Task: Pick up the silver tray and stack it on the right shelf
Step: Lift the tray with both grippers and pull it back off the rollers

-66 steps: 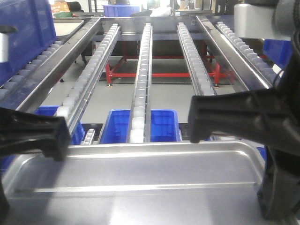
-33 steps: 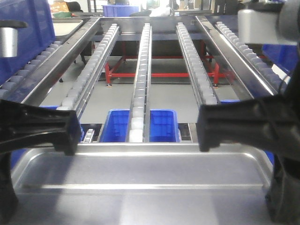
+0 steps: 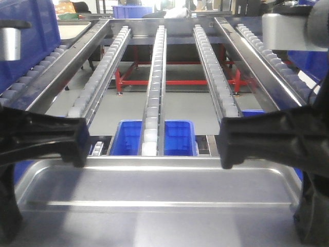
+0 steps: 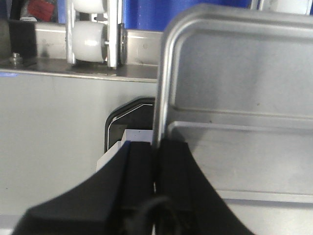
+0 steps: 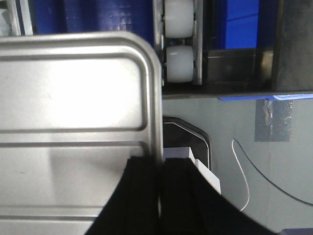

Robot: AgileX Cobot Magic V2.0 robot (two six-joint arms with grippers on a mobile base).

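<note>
The silver tray (image 3: pixel 154 188) fills the bottom of the front view, level, with a raised ridge across its floor. Its far rim lies just short of the front ends of the right shelf (image 3: pixel 154 87), whose rails of white wheels run away from me. My left gripper (image 3: pixel 77 146) is shut on the tray's left rim (image 4: pixel 161 88); in the left wrist view the gripper (image 4: pixel 157 149) pinches that rim between black pads. My right gripper (image 3: pixel 226 149) is shut on the tray's right rim (image 5: pixel 155 98), and its pads (image 5: pixel 142 196) clamp the edge in the right wrist view.
Blue bins (image 3: pixel 177 136) sit on the floor under the rack, and a red frame (image 3: pixel 175 81) stands farther back. A blue crate (image 3: pixel 25 36) and a dull grey tray (image 3: pixel 74 28) rest on the neighbouring rack at left. White wheels (image 5: pixel 178 63) are close beyond the tray's right corner.
Both grippers and the tray have shifted right, and the tray has levelled out. Most of the motion came early; in the last half second it barely moved.
</note>
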